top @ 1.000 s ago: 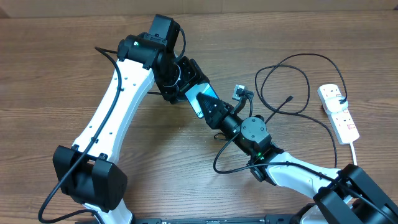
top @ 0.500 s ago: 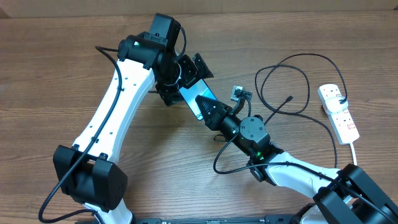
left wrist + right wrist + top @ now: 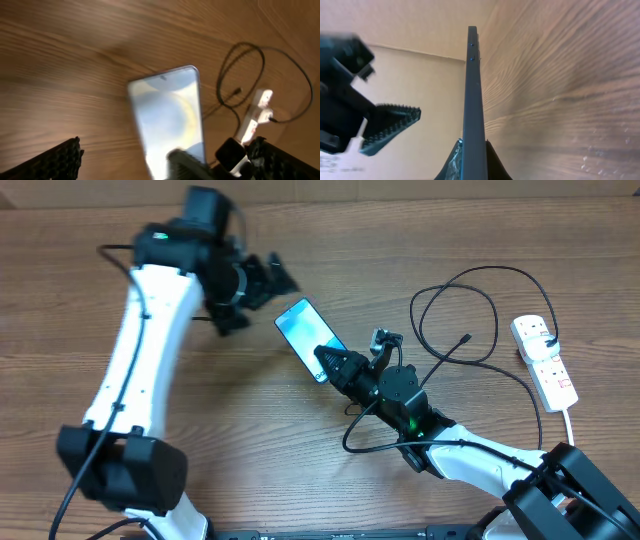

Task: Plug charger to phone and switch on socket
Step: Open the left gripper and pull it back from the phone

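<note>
The phone [image 3: 305, 335] is near the middle of the desk [image 3: 260, 442], with its blue screen facing up. Its long side runs on a slant, from far left to near right. It is lifted off the desk. The right hand [image 3: 333, 366] pinches the near right end of the phone between its two fingers. The left hand [image 3: 255, 298] is just past the far left end, not touching, with its fingers spread wide. The charger [image 3: 455, 305] lies in loops to the right, and its tip [image 3: 467, 338] is loose on the desk. The socket [image 3: 545, 360] lies by the right edge.
</note>
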Controlling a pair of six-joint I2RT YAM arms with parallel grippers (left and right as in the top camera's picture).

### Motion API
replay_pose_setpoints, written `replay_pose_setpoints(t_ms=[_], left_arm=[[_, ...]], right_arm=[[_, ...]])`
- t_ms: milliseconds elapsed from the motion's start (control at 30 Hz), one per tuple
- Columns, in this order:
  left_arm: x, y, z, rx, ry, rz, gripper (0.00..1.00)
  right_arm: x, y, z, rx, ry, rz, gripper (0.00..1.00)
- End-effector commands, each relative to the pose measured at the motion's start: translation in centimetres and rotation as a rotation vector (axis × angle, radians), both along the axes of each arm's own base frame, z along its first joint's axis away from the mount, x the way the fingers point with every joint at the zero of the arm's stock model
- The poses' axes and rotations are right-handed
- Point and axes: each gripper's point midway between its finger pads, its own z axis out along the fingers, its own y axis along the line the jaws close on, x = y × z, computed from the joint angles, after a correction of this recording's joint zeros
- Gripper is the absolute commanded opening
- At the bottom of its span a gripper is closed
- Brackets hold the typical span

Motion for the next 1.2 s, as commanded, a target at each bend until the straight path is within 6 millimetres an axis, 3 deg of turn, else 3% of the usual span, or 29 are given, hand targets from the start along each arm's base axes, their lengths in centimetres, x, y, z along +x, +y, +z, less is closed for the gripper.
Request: replay_pose_setpoints(t_ms=[0,167,333,500,800,1000,1167], left_arm=[[-0.7,4.2,4.0,0.075,-0.132,0.006,1.00],[-3.5,9.5,6.0,0.161,-0.138,0.101,1.00],[-6.0,12.0,8.4,0.202,-0.209,0.099,1.00],[-9.2,12.7,10.6,0.273,-0.287,0.032,0.99],[-15.0,13.7,14.3,0.405,-0.428,0.082,1.00],[-19.2,14.3,14.3,0.457,-0.429,0.146,0.99],[-20.9,14.0,13.0,0.426,-0.445,0.225,1.00]], right_arm=[[-0.5,0.9,1.3,0.139,0.098,0.022,0.04],[-1.0,1.4,1.3,0.245,0.222,0.027,0.04],[-1.5,1.8,1.3,0.294,0.288,0.050,0.04],[-1.5,1.8,1.2,0.292,0.293,0.049,0.04],[-1.8,1.8,0.7,0.279,0.312,0.055,0.04],[-2.3,2.2,0.9,0.309,0.349,0.083,0.04],[-3.6,3.0,1.0,0.522,0.670,0.084,0.04]])
